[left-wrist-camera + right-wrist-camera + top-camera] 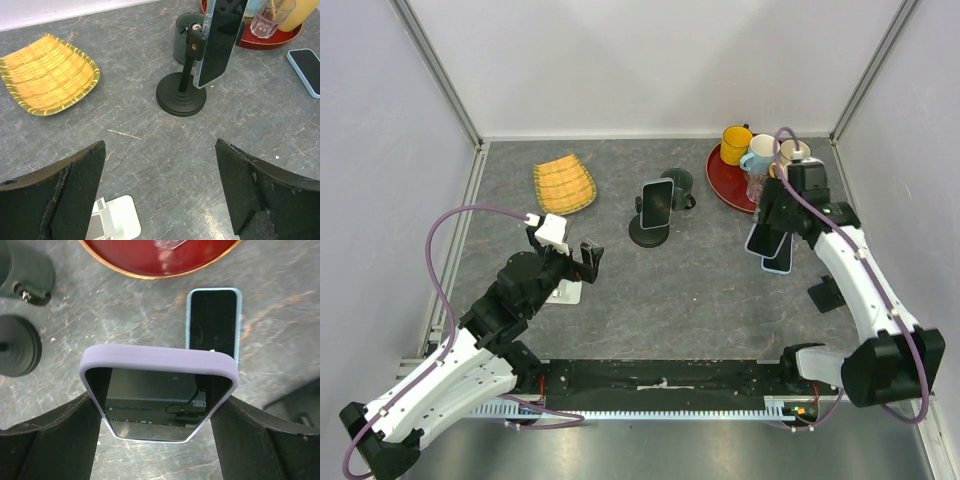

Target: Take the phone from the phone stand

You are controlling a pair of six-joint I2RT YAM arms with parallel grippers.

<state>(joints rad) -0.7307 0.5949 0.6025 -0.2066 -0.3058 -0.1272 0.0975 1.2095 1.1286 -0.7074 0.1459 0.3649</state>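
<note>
One grey bench [700, 300] carries everything. Of the two end effectors, the left end effector [159, 152] hangs with its fingers spread wide and nothing between them. The right end effector [157, 405] is clamped across the sides of a lilac-cased phone [157, 365], held clear of the bench. One red tray [720, 178] at the far right bears three cups [758, 157] and one glass [757, 187] (partly hidden by the arm). One woven yellow tray [564, 185] lies far left. One black phone stand [181, 97] stands at centre, with a pale-rimmed phone [220, 40] clipped upright in it. A third, blue-cased phone [213, 320] lies flat under the held one.
</note>
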